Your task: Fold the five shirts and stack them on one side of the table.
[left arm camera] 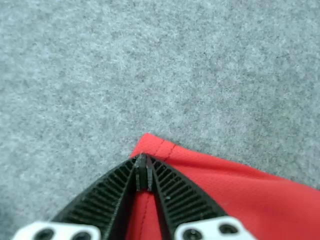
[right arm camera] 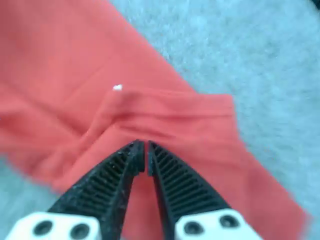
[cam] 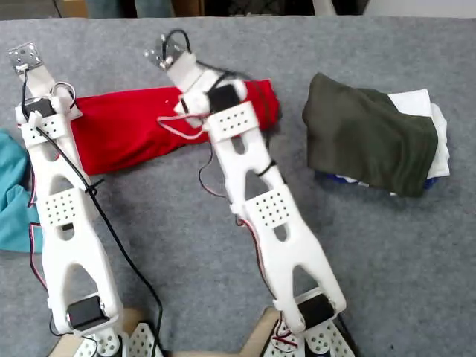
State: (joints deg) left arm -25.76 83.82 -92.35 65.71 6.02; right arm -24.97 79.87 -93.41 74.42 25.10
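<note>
Pinch at the left end of the red shirt, laid out as a long band on the grey table. Over at the left gripper: clenched right on a hemmed corner, cloth nipped between the ribbed jaws. Over at the right gripper: squeezed together above a ridge of gathered cloth toward the other end, no cloth between the jaws. Looks like a one-handed hold, the band still lying flat. Parked well apart on the far right: olive shirt on top of a white shirt, presumably the finished stack. Off at the left edge, a teal shirt, rumpled, by the look of it not yet folded. Layout from the high view: band, stack, spare shirt. Bite detail from the wrist views: corner stitching, creases running beneath the right tips, hard to make out from above.
</note>
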